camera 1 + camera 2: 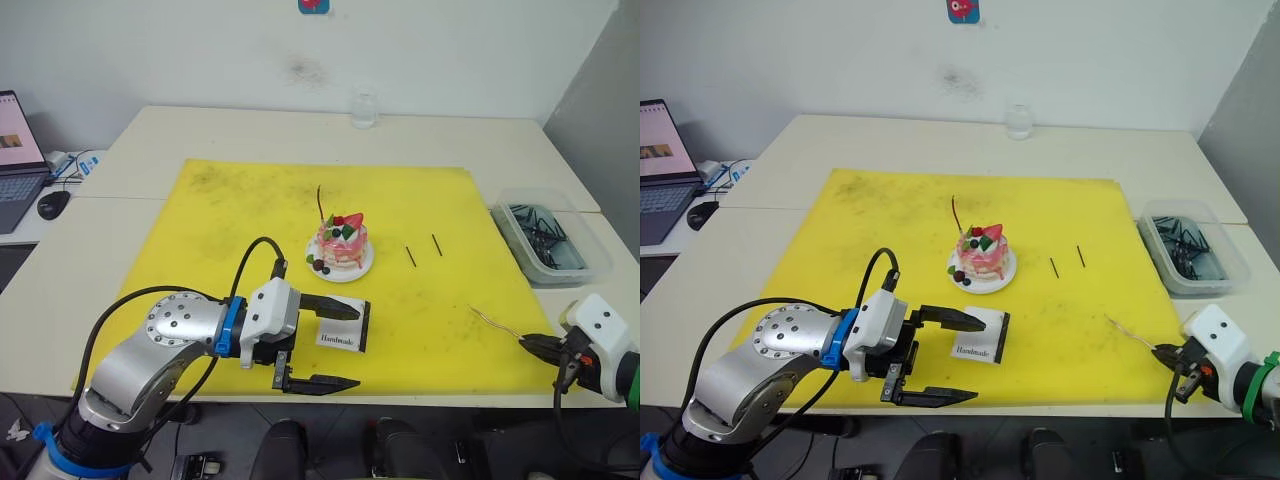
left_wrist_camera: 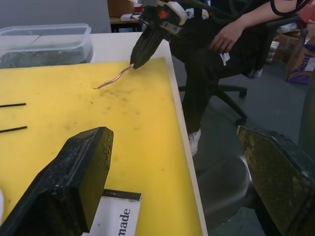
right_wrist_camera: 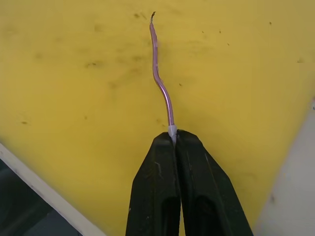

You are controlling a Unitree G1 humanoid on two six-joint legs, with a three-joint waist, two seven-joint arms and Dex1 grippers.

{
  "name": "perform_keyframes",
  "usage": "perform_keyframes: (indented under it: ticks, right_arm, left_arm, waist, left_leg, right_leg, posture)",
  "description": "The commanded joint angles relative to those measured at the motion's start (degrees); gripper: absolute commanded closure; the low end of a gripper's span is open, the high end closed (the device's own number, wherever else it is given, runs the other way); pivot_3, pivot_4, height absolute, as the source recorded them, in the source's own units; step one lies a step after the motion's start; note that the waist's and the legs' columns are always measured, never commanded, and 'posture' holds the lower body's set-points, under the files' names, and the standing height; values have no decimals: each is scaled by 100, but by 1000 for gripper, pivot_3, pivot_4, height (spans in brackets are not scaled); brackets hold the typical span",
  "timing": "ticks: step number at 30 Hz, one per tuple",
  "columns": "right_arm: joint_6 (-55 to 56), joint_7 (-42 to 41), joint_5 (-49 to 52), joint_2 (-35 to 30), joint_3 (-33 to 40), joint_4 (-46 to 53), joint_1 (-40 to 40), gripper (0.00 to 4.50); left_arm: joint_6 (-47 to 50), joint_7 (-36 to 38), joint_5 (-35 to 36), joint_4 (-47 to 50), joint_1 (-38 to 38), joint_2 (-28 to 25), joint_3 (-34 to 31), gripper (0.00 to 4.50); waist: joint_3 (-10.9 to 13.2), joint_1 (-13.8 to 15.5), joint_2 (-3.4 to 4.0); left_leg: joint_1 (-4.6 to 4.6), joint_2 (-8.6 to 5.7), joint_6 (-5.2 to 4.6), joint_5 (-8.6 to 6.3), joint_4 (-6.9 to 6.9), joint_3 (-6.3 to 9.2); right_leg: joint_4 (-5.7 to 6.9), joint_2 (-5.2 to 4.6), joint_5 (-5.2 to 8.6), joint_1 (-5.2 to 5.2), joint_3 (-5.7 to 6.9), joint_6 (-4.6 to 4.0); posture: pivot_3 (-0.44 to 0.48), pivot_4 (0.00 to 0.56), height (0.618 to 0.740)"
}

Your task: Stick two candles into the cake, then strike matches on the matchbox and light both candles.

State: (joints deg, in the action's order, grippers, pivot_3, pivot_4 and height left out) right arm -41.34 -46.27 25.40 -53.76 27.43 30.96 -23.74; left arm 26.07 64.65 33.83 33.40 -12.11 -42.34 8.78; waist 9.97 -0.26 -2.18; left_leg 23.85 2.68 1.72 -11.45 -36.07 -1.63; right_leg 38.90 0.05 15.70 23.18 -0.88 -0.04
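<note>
At the lower right of the frame, the right end effector (image 1: 532, 345) pinches a bent pinkish candle (image 3: 161, 83) by its pale end, its tip over the yellow mat (image 1: 230, 220). The left end effector (image 1: 338, 346), lower centre, is spread wide, with the matchbox (image 1: 343, 329) just beside its upper finger. The cake (image 1: 341, 243) sits mid-frame with a dark candle (image 1: 320, 204) upright in it. Two matches (image 1: 424, 250) lie right of it. On the counter (image 1: 140, 150) at right, a clear bin (image 1: 553, 237) holds dark sticks.
</note>
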Motion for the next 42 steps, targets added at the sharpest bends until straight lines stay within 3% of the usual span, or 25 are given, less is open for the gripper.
perform_keyframes:
  ticks: [1, 16, 19, 27, 32, 37, 42]
  right_arm:
    - [-54, -36, 20, -26, 55, -116, 195, 4474]
    - [-598, -73, 265, 52, 207, -115, 207, 4474]
    - [-776, -43, 403, 79, 290, -42, 213, 3840]
    - [-1228, -196, 565, -238, 687, 178, 231, 1073]
    - [-1341, -432, 459, -971, 677, 417, 485, 1073]
    - [-2298, -457, 701, -1980, -117, 202, 1291, 1073]
    - [-2839, -683, 943, -2539, -1087, -207, 2150, 1073]
  left_arm:
    - [-77, 14, 29, 83, -105, 77, 48, 0]
    - [-122, -33, -77, 29, -187, 233, 123, 0]
    - [-133, -51, -100, 47, -188, 256, 146, 0]
    - [-148, -36, -193, -111, -341, 321, 202, 0]
    - [-160, -100, -274, -146, -402, 382, 234, 0]
    - [147, -245, 140, 237, -506, 578, 221, 0]
    - [74, -192, 230, 546, -504, 608, 293, 0]
  waist:
    - [0, 1, 0]
    - [0, 8, 0]
    - [0, 9, 0]
    - [-1, 10, 1]
    - [-1, -2, 2]
    - [1, 1, -1]
    - [2, 0, 2]
  left_leg:
    - [0, 0, 0, 0, 0, 0]
    - [2, 0, 0, 0, 0, 0]
    - [2, 0, 0, 0, 0, 0]
    - [2, -1, 0, 0, -2, 0]
    - [0, -2, 0, 0, -3, -1]
    - [1, -1, 0, 0, -4, -2]
    - [5, -1, 0, 0, -2, -4]
  right_leg:
    - [1, 1, -2, 0, 0, 3]
    - [0, 5, -5, 0, -1, 9]
    - [0, 6, -5, 0, 0, 9]
    - [0, 17, -7, -1, -2, 12]
    - [2, 24, -7, -1, -3, 12]
    - [2, 28, -7, -1, -3, 12]
    - [-2, 29, -7, 1, -7, 11]
  posture:
    - [0, 150, 740]
    - [0, 150, 740]
    - [0, 150, 740]
    - [0, 150, 740]
    - [0, 150, 740]
    - [0, 150, 740]
    - [0, 150, 740]
